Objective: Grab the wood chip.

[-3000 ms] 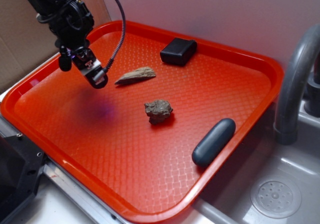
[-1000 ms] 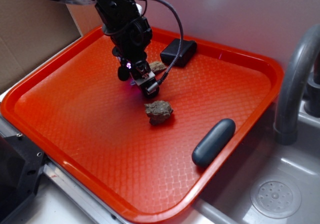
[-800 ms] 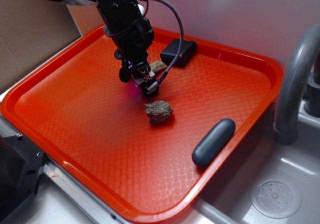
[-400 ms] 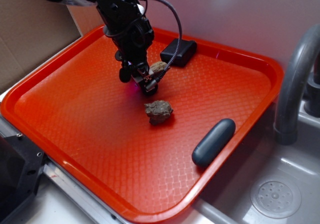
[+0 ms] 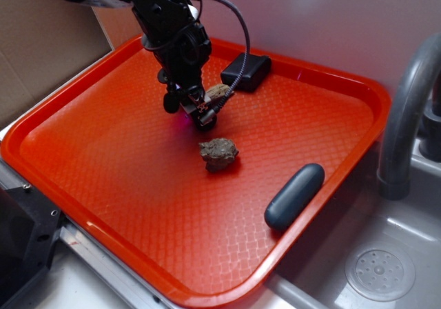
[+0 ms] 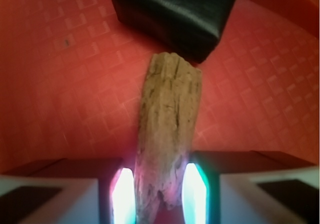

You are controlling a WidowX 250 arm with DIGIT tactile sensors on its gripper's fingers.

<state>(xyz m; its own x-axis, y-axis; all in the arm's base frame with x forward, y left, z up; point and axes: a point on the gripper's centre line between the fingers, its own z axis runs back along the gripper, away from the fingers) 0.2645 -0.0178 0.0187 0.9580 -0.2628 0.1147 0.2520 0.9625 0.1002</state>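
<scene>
Your black gripper (image 5: pixel 200 114) sits over the far-left part of the red plastic tray (image 5: pixel 83 205), its jaws closed in on the tan, grainy, tapering wood chip (image 6: pixel 167 134). In the wrist view you can see the 2 fingers (image 6: pixel 122 194), each lit along its inner face, lying against the chip's 2 long edges near its narrow end, with no gap on either side. The chip's broad end points away from the gripper toward the black rectangular block (image 6: pixel 175 14) and stops just short of it or touches it; you cannot tell which. From the exterior view only the chip's broad end (image 5: pixel 219 92) shows, between the gripper and the block (image 5: pixel 246 70). The lumpy grey-brown rock (image 5: pixel 218 153) lies near the gripper, toward the tray's middle. The dark grey oval case (image 5: pixel 295 196) rests well apart from the gripper, against the tray's right rim.
</scene>
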